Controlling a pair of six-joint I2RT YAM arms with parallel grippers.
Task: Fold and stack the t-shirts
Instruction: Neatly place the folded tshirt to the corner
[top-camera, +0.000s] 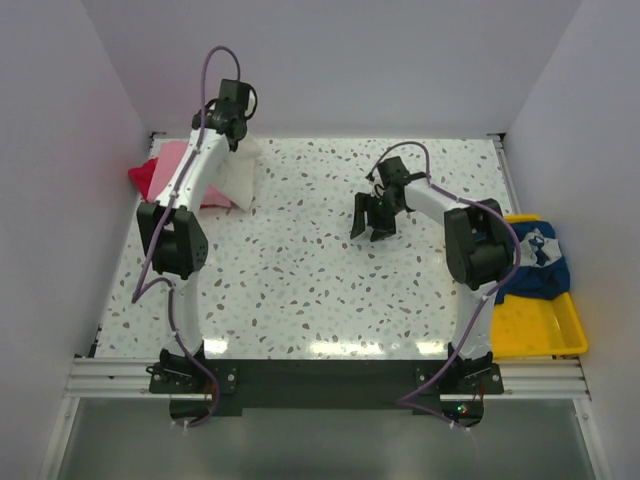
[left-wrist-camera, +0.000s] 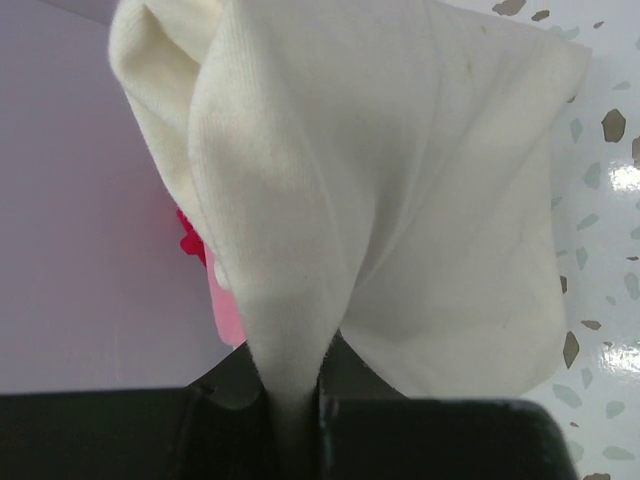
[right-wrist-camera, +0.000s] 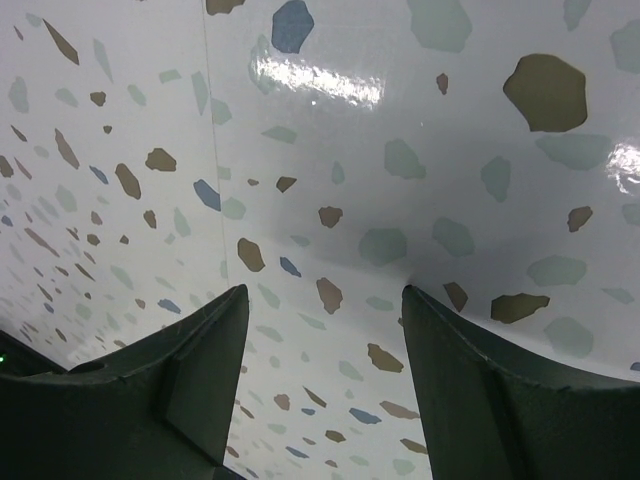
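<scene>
While my left claw (left-wrist-camera: 295, 405) clamps bunched fold of cream t-shirt (left-wrist-camera: 400, 200) at far-left of table (top-camera: 300, 280), right claw (right-wrist-camera: 325, 300) hangs open, empty, above table. Pink and red t-shirts (top-camera: 160, 178) beside cream one; navy t-shirt (top-camera: 540, 260) in yellow tray (top-camera: 530, 335).

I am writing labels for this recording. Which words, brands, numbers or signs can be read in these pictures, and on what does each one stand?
No text can be read.
White print on the navy t-shirt in the yellow tray: too small to read.
Cream t-shirt: no text shows.
Table: only speckles, no text.
</scene>
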